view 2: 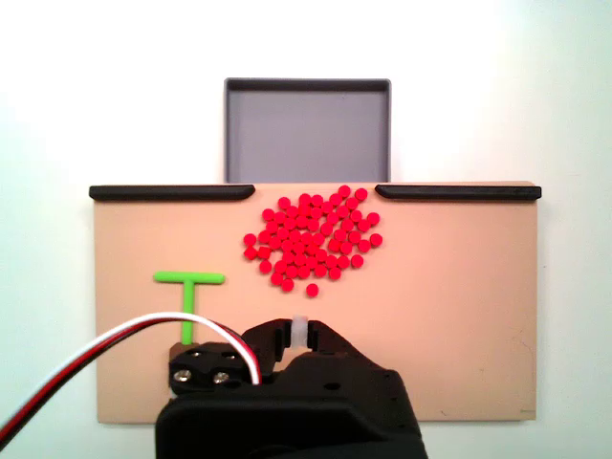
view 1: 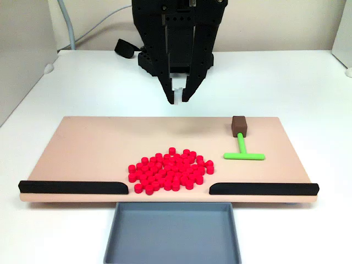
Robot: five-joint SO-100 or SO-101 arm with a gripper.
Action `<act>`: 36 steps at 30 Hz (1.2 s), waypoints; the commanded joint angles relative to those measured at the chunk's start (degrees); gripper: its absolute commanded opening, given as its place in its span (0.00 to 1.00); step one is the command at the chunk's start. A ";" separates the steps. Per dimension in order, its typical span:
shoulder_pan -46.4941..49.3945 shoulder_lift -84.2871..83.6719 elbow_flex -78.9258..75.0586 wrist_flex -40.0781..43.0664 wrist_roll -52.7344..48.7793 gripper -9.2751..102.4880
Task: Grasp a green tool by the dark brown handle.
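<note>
Gripper first: it hangs above the far edge of the tan board in a fixed view, fingers pointing down, tips drawn close together with only a narrow slit and a bit of white between them. It holds nothing. From the camera behind the arm the same narrow gap shows, with the black arm body filling the bottom of the picture and a red, white and black cable looping off to the left.

The green tool lies flat on the board, well apart from the gripper and off to its right in the front view. Its crossbar points toward the near edge and its stem runs back to the dark brown handle, which sits near the board's far edge. In the rear view the tool is to the left of the gripper, and the arm's body hides the handle end.

By my reckoning the task has barely begun: no contact, nothing lifted. What remains is to swing sideways over the handle, spread the fingers, lower and close on the brown block.

The heap of red cylinders, the two black strips and the grey tray lie clear of that path.
</note>
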 commanded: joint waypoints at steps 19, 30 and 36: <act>-3.87 0.88 -1.93 4.57 -0.79 0.08; -7.21 2.55 -1.32 7.12 3.16 0.08; -9.23 2.81 -1.05 7.12 6.15 0.08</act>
